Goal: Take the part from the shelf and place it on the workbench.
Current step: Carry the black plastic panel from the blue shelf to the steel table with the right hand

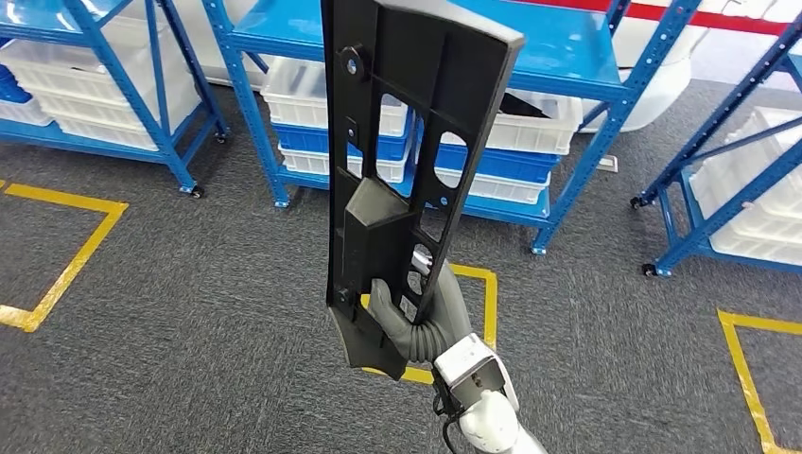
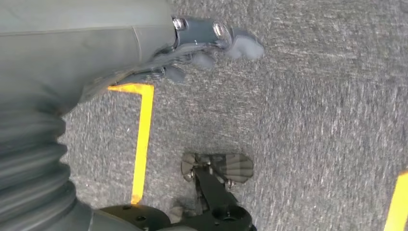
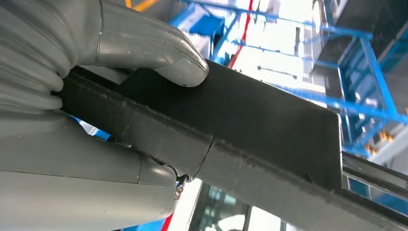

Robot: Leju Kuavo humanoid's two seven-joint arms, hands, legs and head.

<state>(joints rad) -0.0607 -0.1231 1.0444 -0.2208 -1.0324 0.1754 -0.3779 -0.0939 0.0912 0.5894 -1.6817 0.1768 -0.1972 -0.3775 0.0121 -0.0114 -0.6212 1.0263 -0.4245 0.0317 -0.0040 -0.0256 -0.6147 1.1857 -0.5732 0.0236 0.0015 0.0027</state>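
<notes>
My left hand hangs low over the grey carpet near a yellow floor line. It carries nothing, and its dark fingers are held open.

At the centre, the long black plastic part is off the shelf and stands nearly upright in front of me, its cut-outs facing the camera and its top leaning a little to my right. My right hand grips it close to the lower end, with the thumb pressed on the flat face and the fingers wrapped under the edge.

I think the main risk is that low grip. Most of the part's length sits above my hand, so a quick turn or stride could lever it round in my fingers or tip it out altogether.

To the right stand blue shelf racks with white bins. In my judgement the tall top end could clip a rack post if I swing that way. The workbench is nowhere visible, so the carry lies ahead.
</notes>
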